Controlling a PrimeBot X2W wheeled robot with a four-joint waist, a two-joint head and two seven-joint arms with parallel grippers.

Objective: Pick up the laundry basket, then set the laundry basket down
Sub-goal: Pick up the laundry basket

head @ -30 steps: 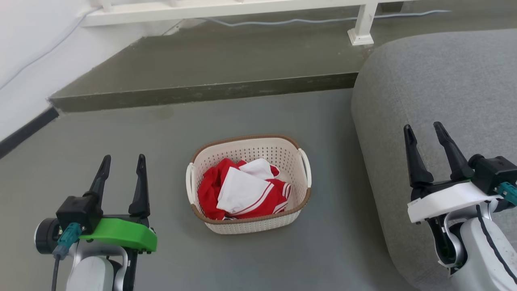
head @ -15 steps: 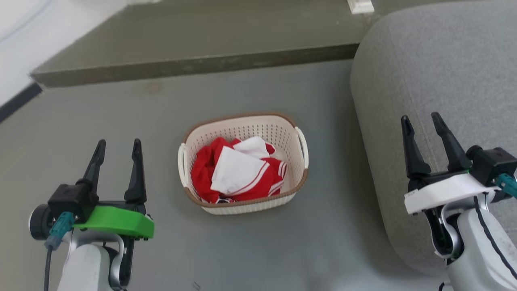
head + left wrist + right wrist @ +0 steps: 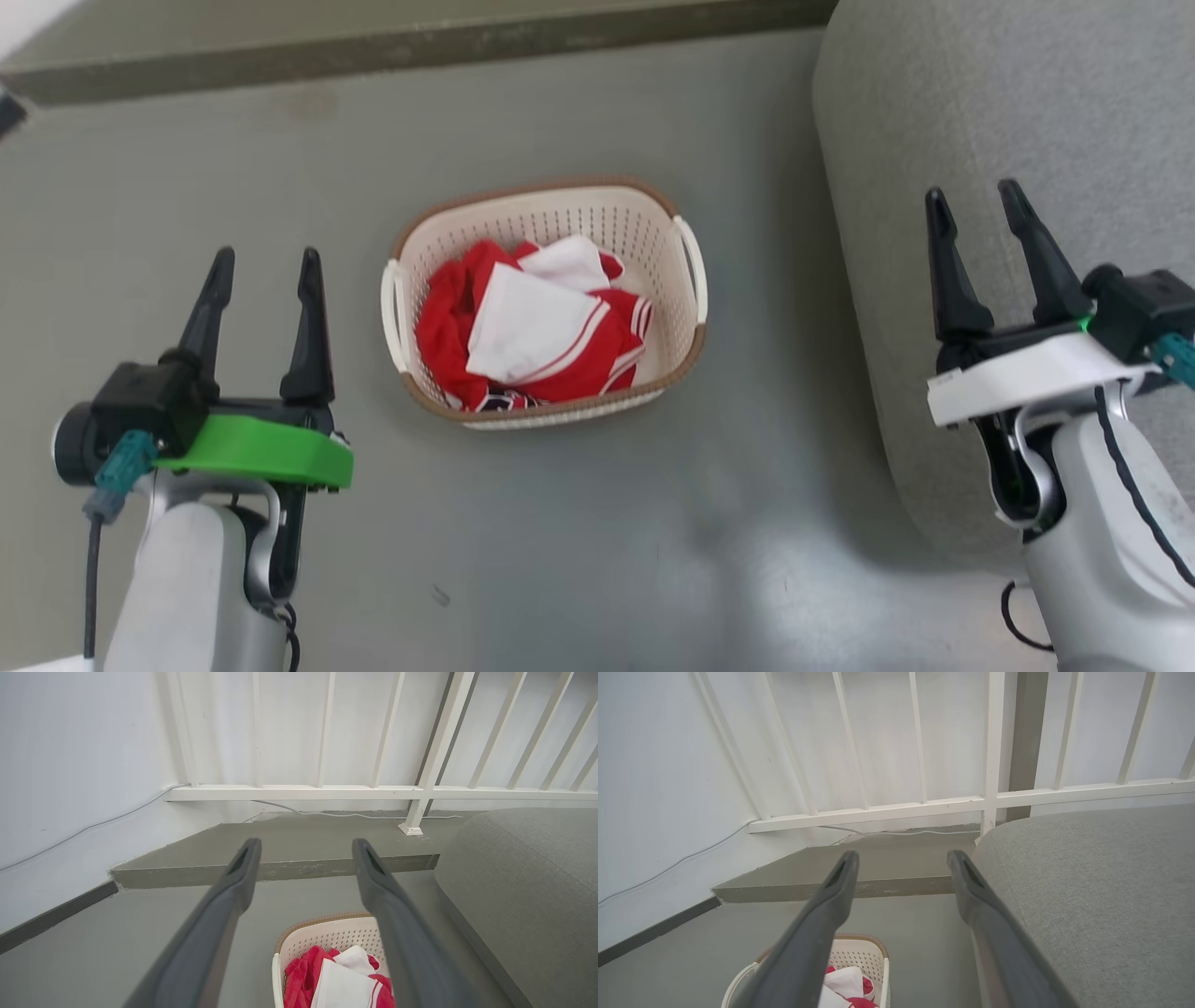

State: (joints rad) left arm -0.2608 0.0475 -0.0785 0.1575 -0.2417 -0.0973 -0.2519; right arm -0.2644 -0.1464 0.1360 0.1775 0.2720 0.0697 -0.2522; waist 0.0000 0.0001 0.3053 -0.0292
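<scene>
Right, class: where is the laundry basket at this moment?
In the head view the laundry basket stands on the grey floor near the middle, between the left gripper and the right gripper, touching neither, with the grey cushion to its right.

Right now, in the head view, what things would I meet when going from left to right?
left gripper → basket → right gripper
</scene>
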